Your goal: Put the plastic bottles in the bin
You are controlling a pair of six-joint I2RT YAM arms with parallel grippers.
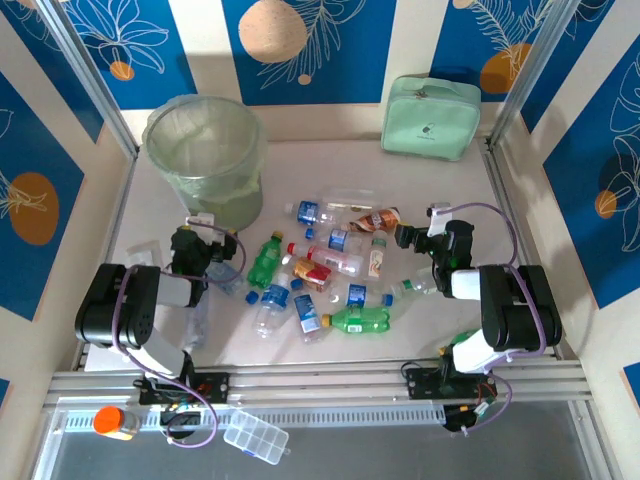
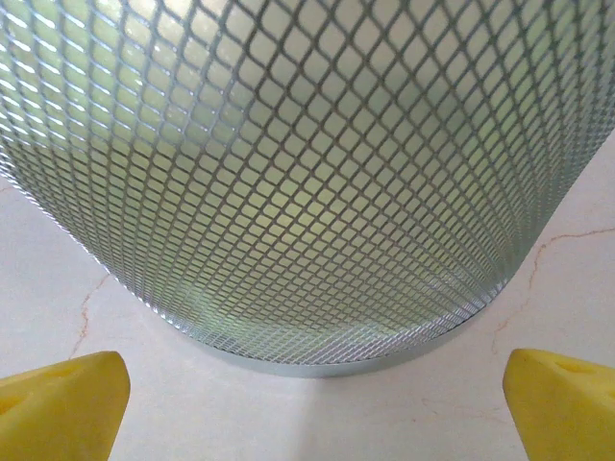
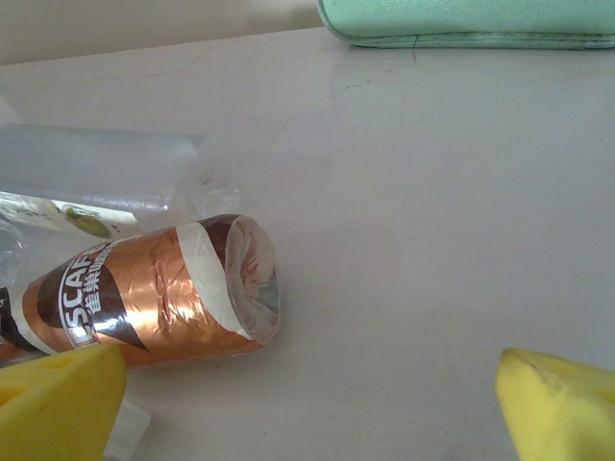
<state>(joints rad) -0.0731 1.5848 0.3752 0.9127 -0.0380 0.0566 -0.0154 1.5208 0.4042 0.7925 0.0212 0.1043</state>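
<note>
Blue-and-cream patterned walls frame a pale tabletop (image 1: 340, 165). The small plastic bottles (image 1: 320, 275), clear or green with coloured labels, lie heaped at the centre of the top view. The round mesh bin lined with pale green plastic (image 1: 205, 165) stands at upper left. The left gripper (image 2: 307, 408) gapes empty just before the bin's wall. The right gripper (image 3: 307, 408), equally wide and empty, faces a copper-labelled bottle (image 3: 154, 298) at lower left of its view. An off-centre pinch would likely roll that round bottle away, and the left arm may shove the bin.
</note>
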